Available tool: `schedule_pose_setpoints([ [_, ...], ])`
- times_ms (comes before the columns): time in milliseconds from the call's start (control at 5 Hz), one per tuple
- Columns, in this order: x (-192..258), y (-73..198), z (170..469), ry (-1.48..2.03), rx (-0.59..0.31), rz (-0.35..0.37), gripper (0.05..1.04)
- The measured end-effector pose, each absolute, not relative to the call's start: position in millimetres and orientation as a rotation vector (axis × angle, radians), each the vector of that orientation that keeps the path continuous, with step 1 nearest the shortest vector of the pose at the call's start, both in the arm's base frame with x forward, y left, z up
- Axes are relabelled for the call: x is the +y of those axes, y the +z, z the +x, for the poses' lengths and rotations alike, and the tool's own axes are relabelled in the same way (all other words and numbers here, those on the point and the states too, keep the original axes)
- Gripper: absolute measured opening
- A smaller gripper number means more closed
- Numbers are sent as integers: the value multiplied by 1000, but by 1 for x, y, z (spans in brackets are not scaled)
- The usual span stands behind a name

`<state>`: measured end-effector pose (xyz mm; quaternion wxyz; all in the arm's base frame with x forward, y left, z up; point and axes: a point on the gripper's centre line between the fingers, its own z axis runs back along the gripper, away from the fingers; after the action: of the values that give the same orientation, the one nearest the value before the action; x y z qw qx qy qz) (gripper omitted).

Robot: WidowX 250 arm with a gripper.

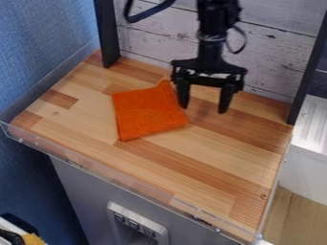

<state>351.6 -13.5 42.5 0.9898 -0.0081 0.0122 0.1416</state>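
Overhead, seen at a slant in the camera view, a black robot arm (215, 28) comes in from the top edge and hangs nearly upright, its gripper (203, 110) pointing down over a wooden tabletop (211, 160). The gripper's 2 fingers stand wide apart, with nothing held between them. An orange cloth (147, 114) lies on the tabletop, left of the gap, its upper right corner raised. 1 finger is right at the cloth's right edge; whether they touch, I cannot tell. Behind stands a whitish plank wall (275, 52) between 2 black posts (106, 33).
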Motion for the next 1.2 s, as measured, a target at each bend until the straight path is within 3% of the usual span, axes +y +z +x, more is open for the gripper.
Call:
schedule_pose_setpoints([
  [600, 31, 36, 340, 446, -40, -33, 997],
  [800, 37, 38, 339, 472, -28, -16, 941],
  [1200, 44, 49, 347, 511, -44, 19, 362],
])
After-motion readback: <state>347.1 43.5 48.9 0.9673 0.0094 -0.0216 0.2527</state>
